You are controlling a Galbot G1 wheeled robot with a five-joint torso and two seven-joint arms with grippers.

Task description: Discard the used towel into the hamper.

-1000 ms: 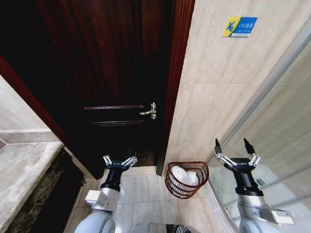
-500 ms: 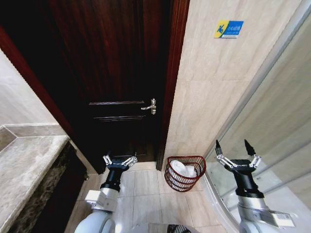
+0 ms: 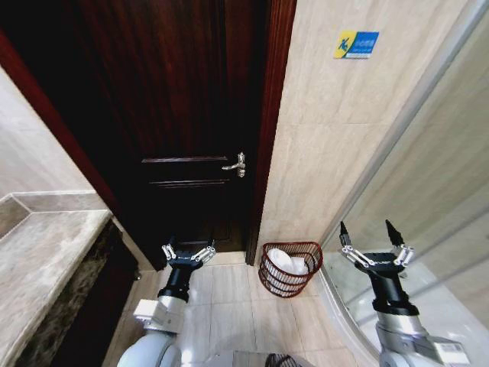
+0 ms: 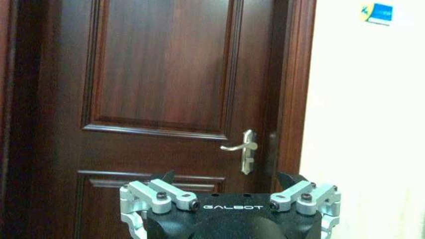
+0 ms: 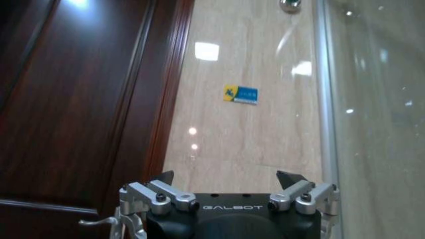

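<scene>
You've got the small round dark reddish-brown open-weave wicker hamper [image 3: 289,268] sitting on the beige tiled floor [image 3: 229,306], right at the foot of the beige tiled wall [image 3: 328,153], just beside the dark wooden door frame [image 3: 267,138]. It's standing upright and you're looking down on it, so the rim faces up and the inside is on show. A crumpled white towel [image 3: 286,262] lies inside it, resting against the basket's inner wall, below the rim.

Your left gripper [image 3: 188,254] hangs low in front of the dark mahogany panelled door [image 3: 176,115], over the floor tiles, well apart from the hamper. Its fingers are spread wide w/ nothing between them; the left wrist view [image 4: 229,185] shows the same, both fingertips parted, the silver lever door handle [image 4: 242,149] straight ahead of it.

Your right gripper [image 3: 371,237] is held up on the far side of the hamper, next to the curved glass shower enclosure [image 3: 428,199], also apart from the basket. Fingers released, splayed open, empty. In the right wrist view [image 5: 227,185] it points at the tiled wall, where a small blue-and-yellow sign [image 5: 240,94] is stuck high up.

A grey-brown marble countertop [image 3: 38,267] fills the lower left corner of the head view, near the left arm.
</scene>
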